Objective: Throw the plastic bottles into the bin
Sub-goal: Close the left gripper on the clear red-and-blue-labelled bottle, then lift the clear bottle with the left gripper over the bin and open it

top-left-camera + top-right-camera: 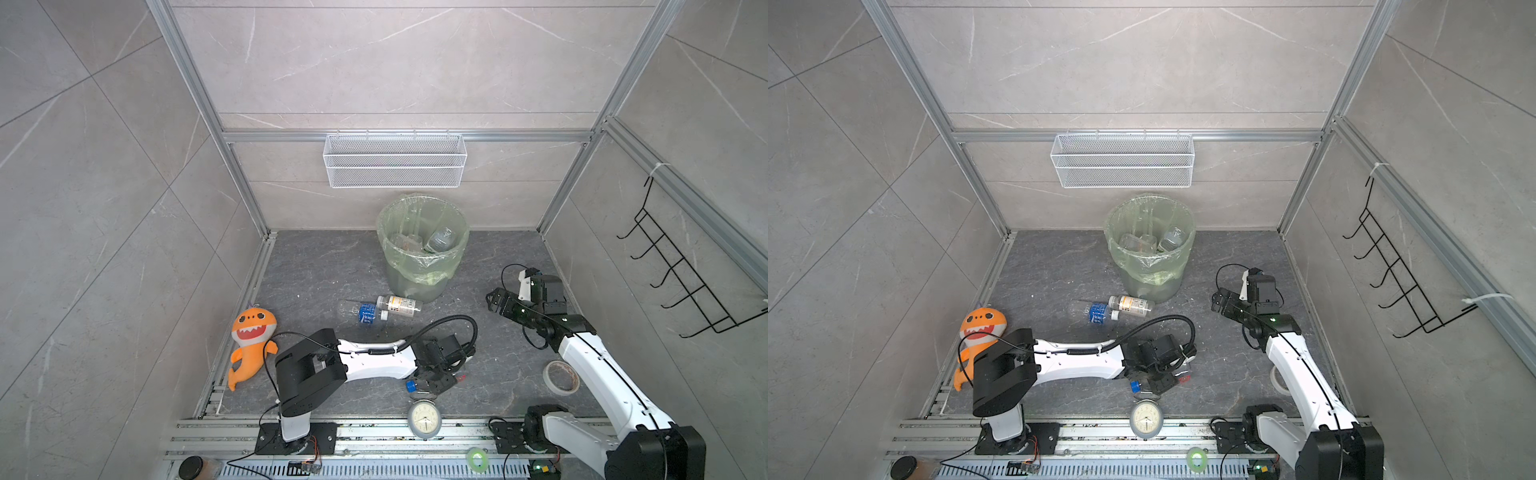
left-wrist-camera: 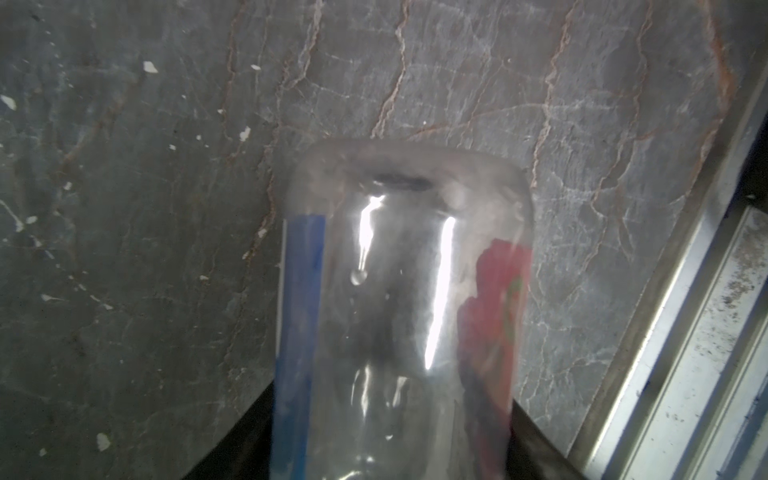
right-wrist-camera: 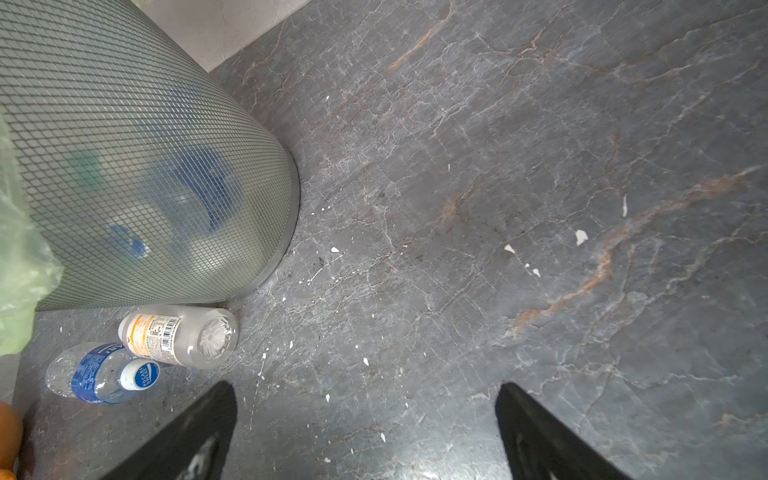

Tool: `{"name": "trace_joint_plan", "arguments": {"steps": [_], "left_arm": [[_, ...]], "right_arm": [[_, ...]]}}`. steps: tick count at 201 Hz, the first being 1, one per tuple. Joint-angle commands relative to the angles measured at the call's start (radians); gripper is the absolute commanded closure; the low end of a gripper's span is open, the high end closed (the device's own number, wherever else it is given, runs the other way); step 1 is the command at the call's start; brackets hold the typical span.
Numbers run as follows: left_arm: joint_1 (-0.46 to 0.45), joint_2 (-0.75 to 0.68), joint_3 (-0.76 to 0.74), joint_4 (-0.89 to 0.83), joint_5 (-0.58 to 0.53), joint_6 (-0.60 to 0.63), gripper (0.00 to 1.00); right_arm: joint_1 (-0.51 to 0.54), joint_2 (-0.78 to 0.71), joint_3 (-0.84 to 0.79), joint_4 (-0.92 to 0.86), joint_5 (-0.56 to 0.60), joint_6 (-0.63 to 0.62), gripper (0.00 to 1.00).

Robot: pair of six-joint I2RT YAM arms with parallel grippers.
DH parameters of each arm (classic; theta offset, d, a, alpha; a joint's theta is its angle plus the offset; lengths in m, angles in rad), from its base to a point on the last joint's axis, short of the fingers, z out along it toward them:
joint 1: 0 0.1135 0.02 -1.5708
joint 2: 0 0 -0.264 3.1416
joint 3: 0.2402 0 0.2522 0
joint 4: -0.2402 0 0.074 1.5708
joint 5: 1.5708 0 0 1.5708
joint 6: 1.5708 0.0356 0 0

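My left gripper [image 1: 436, 380] [image 2: 392, 399] is low over the front of the floor, shut on a clear plastic bottle [image 2: 399, 270] with a blue and red label. Its blue cap [image 1: 411, 385] sticks out to the left. Two more plastic bottles lie before the bin [image 1: 419, 266] [image 3: 145, 166]. One has a blue label [image 1: 363, 311] [image 3: 104, 374] and the other a white and orange label [image 1: 399, 305] [image 3: 178, 338]. More bottles [image 1: 442, 239] lie inside the bag-lined bin. My right gripper [image 1: 494, 301] [image 3: 365, 415] hangs open and empty, right of the bin.
An orange plush shark [image 1: 251, 340] lies at the left wall. A grey alarm clock [image 1: 424, 419] stands at the front edge, just in front of my left gripper. A tape roll [image 1: 561, 376] lies under the right arm. A white wire basket [image 1: 395, 160] hangs on the back wall.
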Motion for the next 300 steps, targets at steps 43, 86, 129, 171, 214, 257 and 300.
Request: {"name": "trace_joint_plan", "arguments": {"steps": [43, 86, 129, 171, 214, 257, 300], "left_arm": [[0.061, -0.148, -0.075, 0.017, -0.093, -0.005, 0.42], [0.094, -0.249, -0.144, 0.05, -0.121, -0.031, 0.42], [0.185, -0.401, -0.253, 0.097, -0.125, -0.07, 0.42], [0.291, -0.606, -0.383, 0.189, -0.076, -0.107, 0.42], [0.372, -0.744, -0.449, 0.21, -0.067, -0.139, 0.42], [0.426, -0.852, -0.49, 0.218, -0.054, -0.165, 0.42], [0.46, -0.898, -0.458, 0.197, -0.029, -0.163, 0.41]], "right_arm": [[-0.004, -0.023, -0.019, 0.02, -0.015, 0.017, 0.0], [-0.004, -0.024, -0.021, 0.031, -0.038, 0.005, 0.01], [-0.003, -0.028, -0.021, 0.05, -0.07, -0.002, 0.01], [-0.004, -0.026, -0.023, 0.053, -0.079, -0.007, 0.01], [-0.004, -0.015, -0.021, 0.059, -0.092, -0.006, 0.01], [-0.004, -0.017, -0.024, 0.063, -0.1, -0.007, 0.01], [-0.004, -0.015, -0.025, 0.075, -0.112, -0.007, 0.01]]}}
